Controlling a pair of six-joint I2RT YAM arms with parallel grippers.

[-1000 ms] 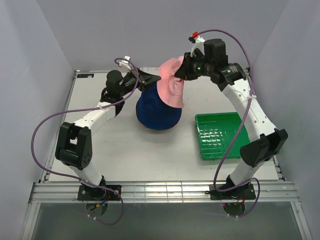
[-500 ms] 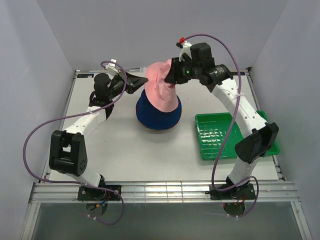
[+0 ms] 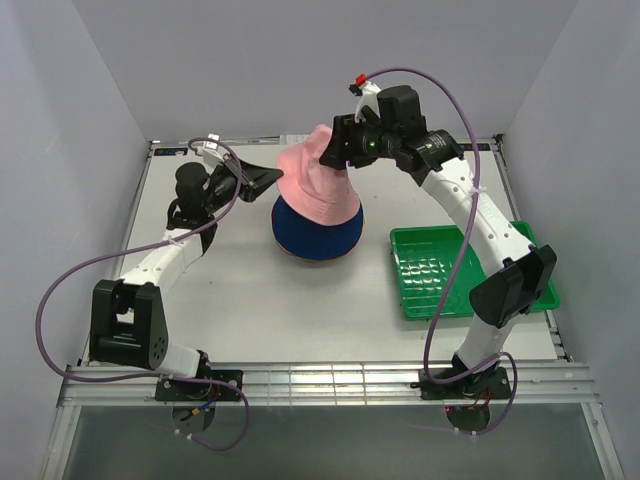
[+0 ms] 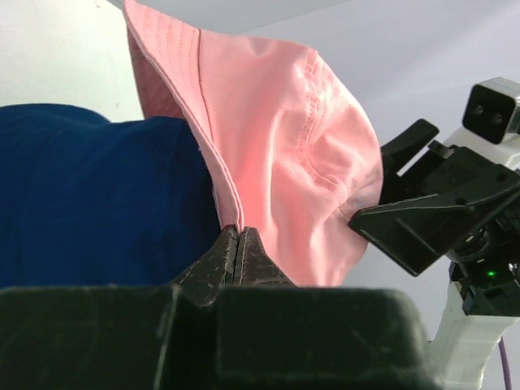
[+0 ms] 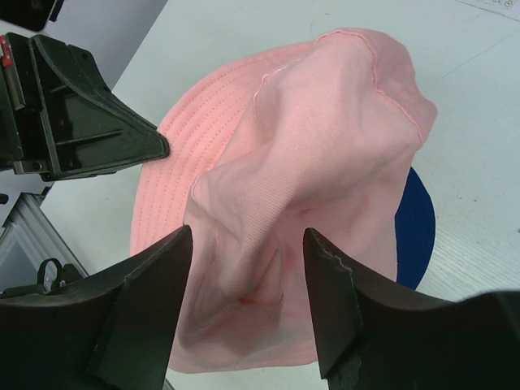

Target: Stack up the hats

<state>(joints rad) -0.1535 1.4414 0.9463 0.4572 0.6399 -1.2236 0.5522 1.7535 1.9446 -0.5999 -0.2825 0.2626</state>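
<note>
A pink hat is draped over a blue hat at the back middle of the table. My left gripper is shut on the pink hat's brim at its left side. In the left wrist view the jaws pinch the pink brim edge, with the pink hat above and the blue hat to the left. My right gripper stands open just over the pink crown. In the right wrist view its fingers straddle the crumpled pink hat without gripping it, and the blue hat shows beneath.
A green plastic tray lies on the table to the right of the hats. Grey walls close in the back and both sides. The left gripper's black body is close to the right gripper's fingers.
The right gripper has opened and let go of the pink hat's crown. The pink hat has come down and leftward over the blue hat, with the left gripper pulling its brim left.
</note>
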